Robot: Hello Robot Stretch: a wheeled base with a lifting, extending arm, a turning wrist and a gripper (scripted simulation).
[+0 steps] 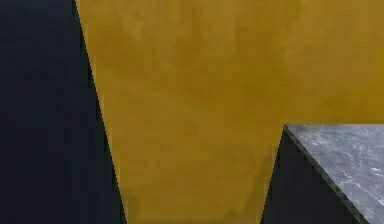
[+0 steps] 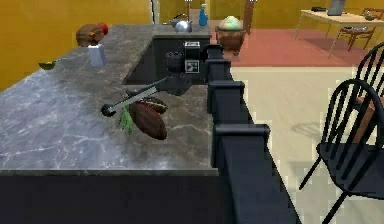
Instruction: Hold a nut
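The thing to get looks like the dark brown oval lump (image 2: 150, 120) lying on the grey stone counter (image 2: 60, 130). I think it is the nut, but I am not sure. It has a few green bits at one end.

It lies just beside the fingers (image 2: 135, 99), on their near side, close to the tips. I cannot tell if they touch it. The fingers are two thin grey sticks on the gripper (image 2: 118, 106). I cannot tell how the fingers are set. I also cannot tell if the gripper holds anything, because the lump lies on the counter right by it.

Past the fingers is the dark side of the farther counter. Farther out from the tips stands a small pale bottle (image 2: 97, 55). A black chair (image 2: 355, 140) is well away, behind the arm (image 2: 235, 140).

To do this step well, the fat middle of the lump should sit between the fingers, not the green end. A smooth round thing can slip or roll, so go slowly and do not bump it toward the counter's edge. Then lift straight up until it hangs free of the counter.
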